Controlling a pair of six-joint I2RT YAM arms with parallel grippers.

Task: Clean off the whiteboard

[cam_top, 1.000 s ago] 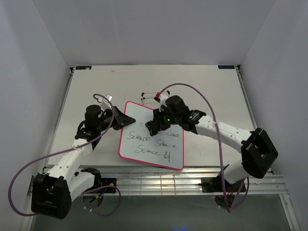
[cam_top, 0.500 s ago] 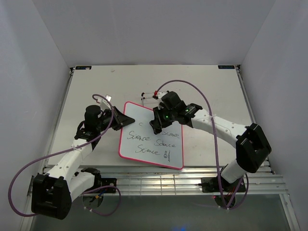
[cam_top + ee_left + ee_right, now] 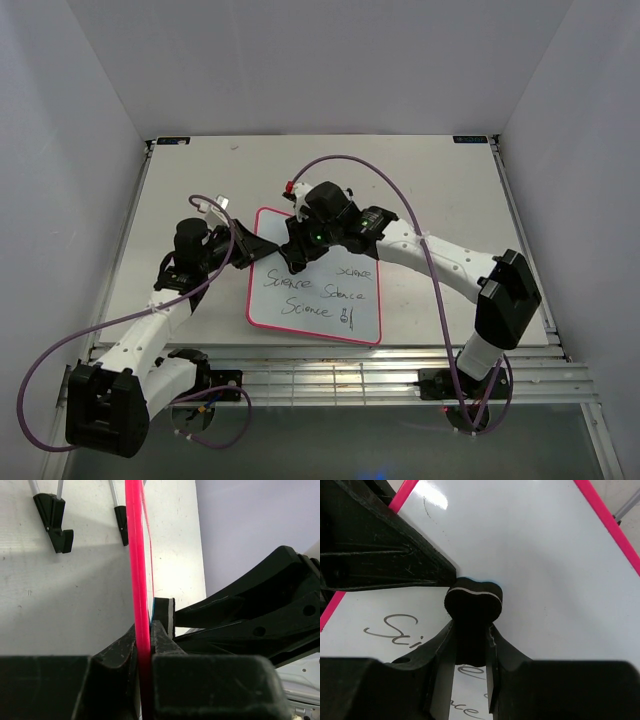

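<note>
The whiteboard (image 3: 330, 310), white with a pink-red frame, is held up at a tilt over the table with black "Science" words on its lower half; its upper part is wiped white. My left gripper (image 3: 252, 248) is shut on the board's left edge; in the left wrist view the pink frame (image 3: 137, 555) runs between the jaws of that gripper (image 3: 149, 636). My right gripper (image 3: 296, 255) is shut on the small black bone-shaped eraser (image 3: 472, 600), pressed on the board's upper left area near the left gripper. The board's white surface (image 3: 540, 580) and a "Science" word (image 3: 395, 630) show in the right wrist view.
The thin wire easel stand (image 3: 291, 189) lies just behind the board, mostly hidden by the right arm; its black feet (image 3: 54, 517) show in the left wrist view. The table's front rail (image 3: 340, 375) runs below the board. White walls enclose the table.
My right gripper with the eraser has slid left and up across the board toward its upper left. Writing on the left of the top row has gone. The left gripper has kept its hold.
</note>
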